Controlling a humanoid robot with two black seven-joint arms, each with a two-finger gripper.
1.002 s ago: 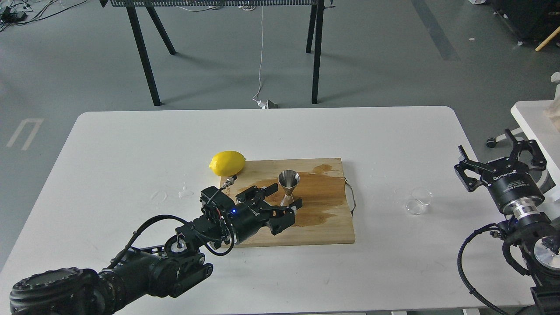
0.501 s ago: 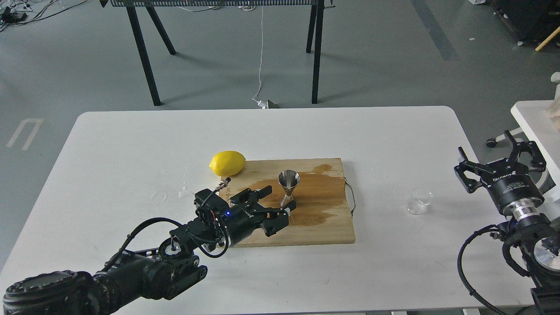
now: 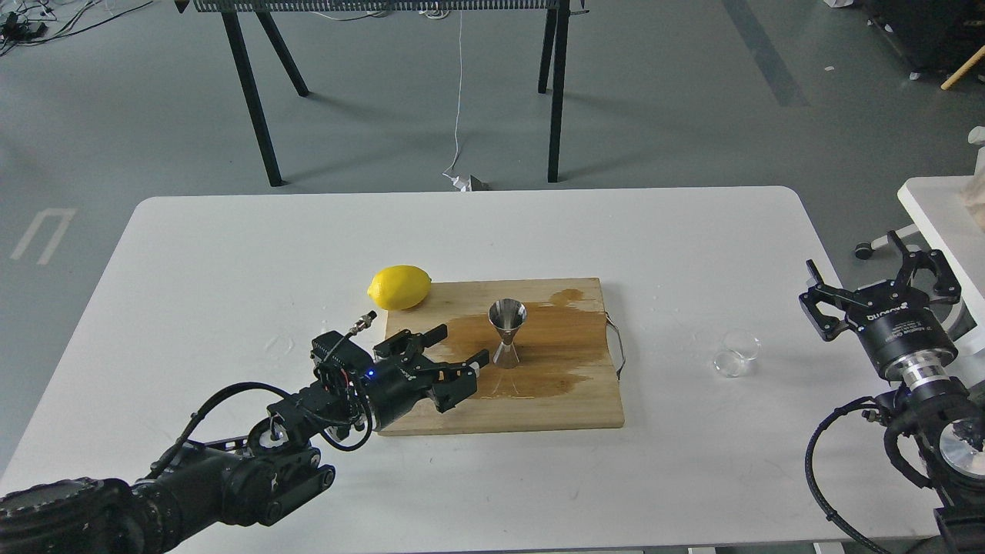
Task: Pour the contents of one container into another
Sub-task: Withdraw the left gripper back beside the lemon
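Observation:
The steel jigger [image 3: 507,331] stands upright on the wooden cutting board [image 3: 569,400], in a dark wet patch. My left gripper [image 3: 462,344] is open just left of the jigger, low over the board, with nothing between its fingers. The clear glass tumbler [image 3: 736,354] rests on the white table [image 3: 231,254] to the right of the board and stands upright. Further right, my right gripper [image 3: 871,263] is open and empty beyond the table's right edge, apart from the tumbler.
A yellow lemon [image 3: 399,286] lies at the board's far left corner. A metal handle [image 3: 618,346] sticks out of the board's right side. Small water drops [image 3: 323,338] lie left of the board. A second white table [image 3: 935,208] stands at the right.
My left gripper has drawn back to the left, away from the jigger it was around. The jigger, the tumbler and the right gripper have stayed in place.

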